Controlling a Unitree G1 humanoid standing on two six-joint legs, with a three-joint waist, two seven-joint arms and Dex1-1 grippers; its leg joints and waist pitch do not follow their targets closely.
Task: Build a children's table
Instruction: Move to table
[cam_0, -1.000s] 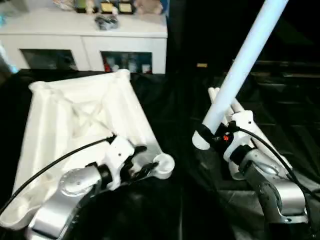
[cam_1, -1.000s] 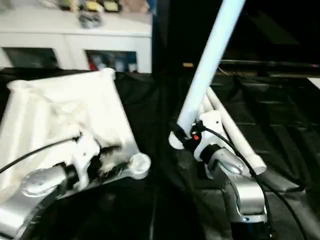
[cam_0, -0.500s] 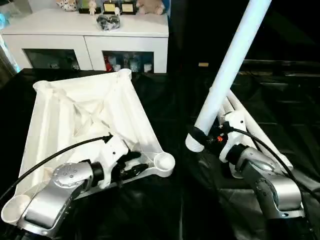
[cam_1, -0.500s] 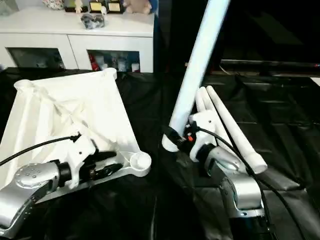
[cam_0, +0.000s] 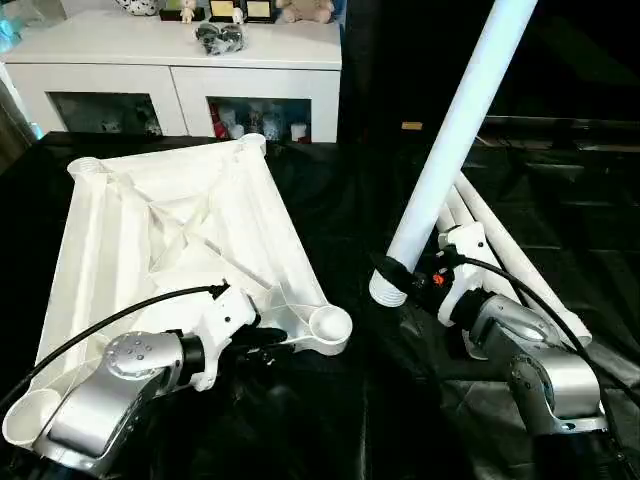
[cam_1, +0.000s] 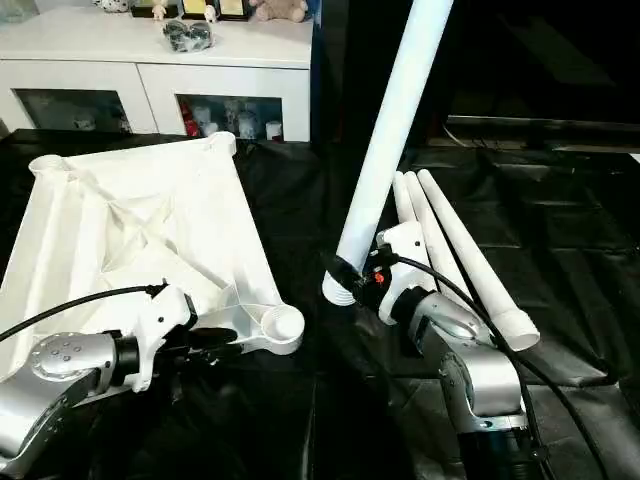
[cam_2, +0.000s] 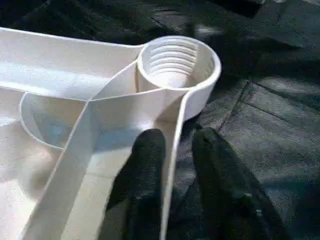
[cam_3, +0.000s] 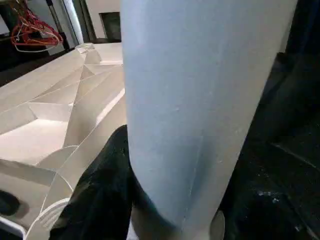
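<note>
The white plastic tabletop (cam_0: 180, 250) lies upside down on the black sheet (cam_0: 340, 420) at the left of the scene, its ribbed underside facing up and round sockets at its corners. Behind it stands a white cabinet (cam_0: 180, 75) with glass doors and small ornaments along its top.

The left gripper (cam_0: 262, 343) reaches over the tabletop's near edge beside the near right corner socket (cam_0: 328, 325). In the left wrist view its two black fingers (cam_2: 145, 165) straddle the thin rim wall of the tabletop: one finger sits inside the rim on the white plastic, the other outside over the black sheet. The jaws stand narrowly apart, not yet pinching that rim just short of the threaded socket (cam_2: 172, 57). A black cable runs back along the silver left forearm.

To the right of the socket, the right gripper (cam_0: 408, 275) clasps the thick end of a long white tube leg (cam_0: 455, 140), which slopes up and away out of the top of the picture. The leg's ringed lower end (cam_0: 386, 292) hangs just above the sheet, near the corner socket but apart from it. In the right wrist view a black finger (cam_3: 100, 195) presses against the side of the leg.

Farther right, behind the right forearm, the other white tube legs (cam_1: 460, 250) lie side by side on the black sheet, touching one another.
</note>
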